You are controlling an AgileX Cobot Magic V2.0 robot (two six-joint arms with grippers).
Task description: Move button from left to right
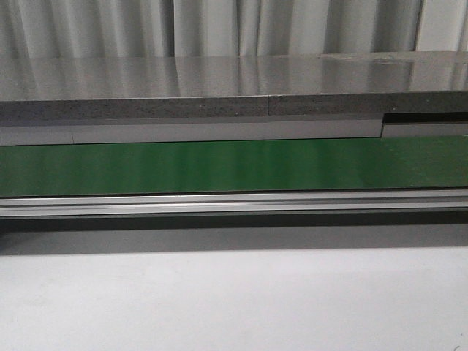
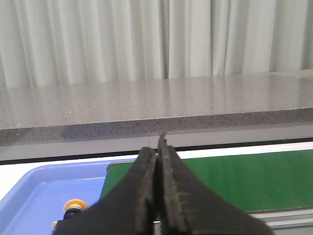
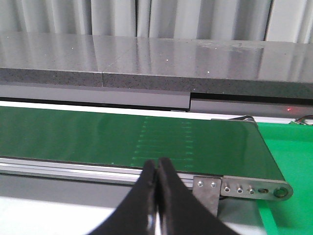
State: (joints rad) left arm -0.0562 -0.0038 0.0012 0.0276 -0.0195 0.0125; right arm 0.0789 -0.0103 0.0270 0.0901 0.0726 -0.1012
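Low down, button [image 2: 75,205] in blue tray [image 2: 34,196] beside belt edge [image 2: 234,178], left claw [image 2: 157,147] closed, right claw [image 3: 157,164] closed.

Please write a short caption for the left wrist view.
Closed left end effector above blue tray holding the button.

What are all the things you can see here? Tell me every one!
Long green conveyor belt: one, dark green, across the middle, in a silver metal frame.
Speckled grey stone counter: one, grey, behind the belt.
Pleated curtain: one, pale grey, behind the counter.
Shallow blue plastic tray: one, blue, at the belt's left end.
Push-button with round yellow-orange cap: one, inside the blue tray, partly hidden.
Bright green surface: one, past the belt's right end.
Left gripper: black, shut, empty.
Right gripper: black, shut, empty.
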